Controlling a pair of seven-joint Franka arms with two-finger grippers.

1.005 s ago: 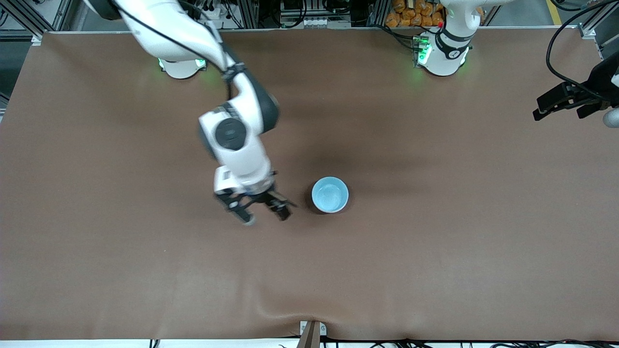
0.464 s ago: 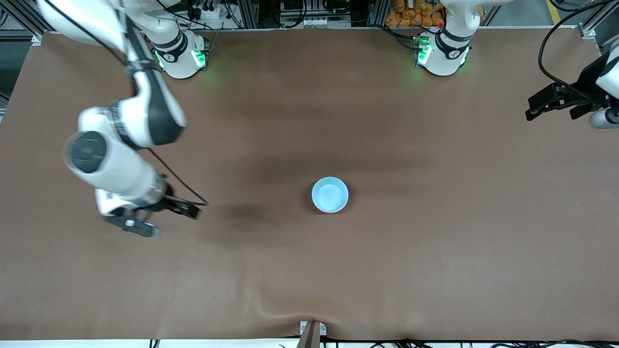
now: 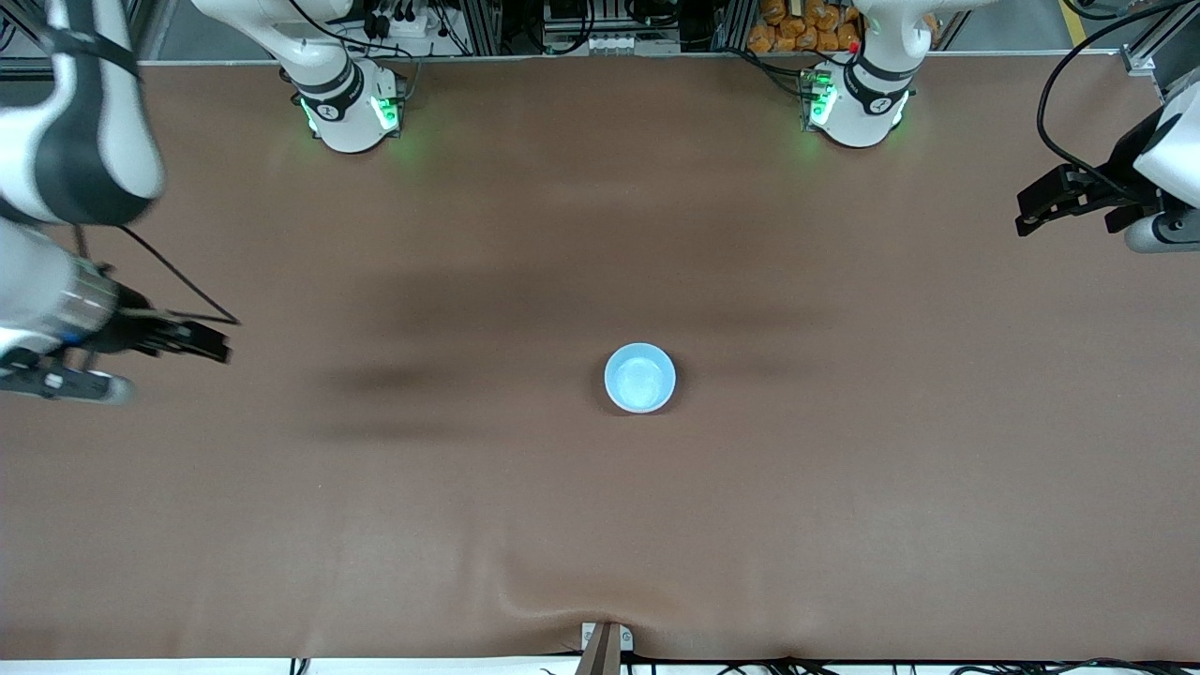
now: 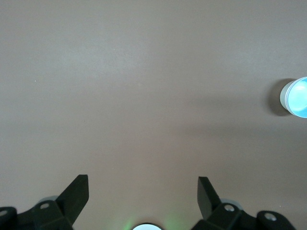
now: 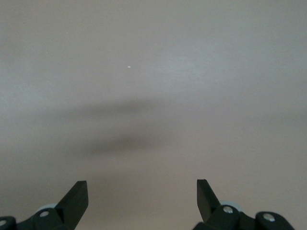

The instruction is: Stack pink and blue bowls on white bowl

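Blue bowl (image 3: 639, 378) on top of stack on table (image 3: 844, 487); both grippers spread

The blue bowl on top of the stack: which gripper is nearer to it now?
Left, narrowly. The left gripper is up at its arm's end of the table; the right gripper, open and empty, is at the other end. Both are well away from the blue bowl.

1. The small round light blue plastic-looking bowl (image 3: 639, 378) is looking smooth and a bit shiny inside.
2. The big brown table cover (image 3: 844, 487) is looking soft and matt, like cloth, and is wrinkling at the edge nearest the front camera.
3. The black gripper fingers (image 4: 76, 194) are looking like dull hard plastic.
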